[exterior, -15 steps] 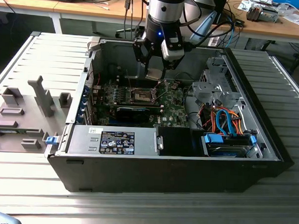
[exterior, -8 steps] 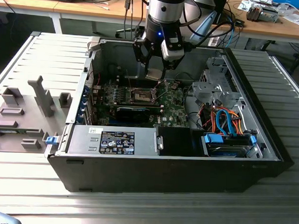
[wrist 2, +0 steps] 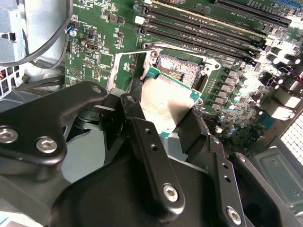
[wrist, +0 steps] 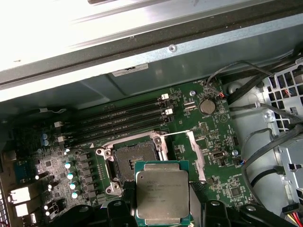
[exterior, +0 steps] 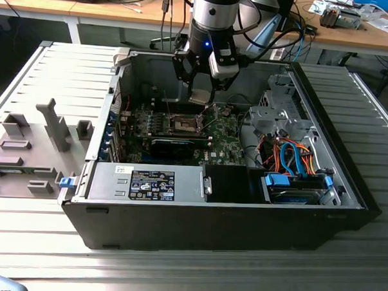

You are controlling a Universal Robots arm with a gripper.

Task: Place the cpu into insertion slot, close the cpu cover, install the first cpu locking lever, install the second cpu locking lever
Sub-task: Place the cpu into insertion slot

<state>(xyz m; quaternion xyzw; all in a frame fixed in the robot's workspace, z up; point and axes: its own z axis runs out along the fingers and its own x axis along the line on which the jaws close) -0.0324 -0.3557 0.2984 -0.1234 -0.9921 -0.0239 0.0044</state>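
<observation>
My gripper (exterior: 203,93) is shut on the cpu (exterior: 200,96), a small square chip with a silvery top. It hangs a little above the motherboard inside the open computer case. The cpu (wrist: 162,194) sits between the black fingers (wrist: 119,213), beside and apart from the insertion slot (wrist: 133,161), whose dark contact field lies bare. In the second wrist view the cpu (wrist 2: 168,101) overlaps the slot's (wrist 2: 182,66) near edge, held by my gripper (wrist 2: 168,125). The cpu cover (wrist: 196,158), a thin metal frame, stands swung open at the slot's side.
Black memory slots (wrist: 123,120) run along one side of the slot. A graphics card (exterior: 171,144), power supply (exterior: 147,182) and drive cage with orange and blue cables (exterior: 290,156) crowd the case. Case walls (exterior: 97,148) enclose everything. A grey fixture (exterior: 33,145) lies at the exterior view's left.
</observation>
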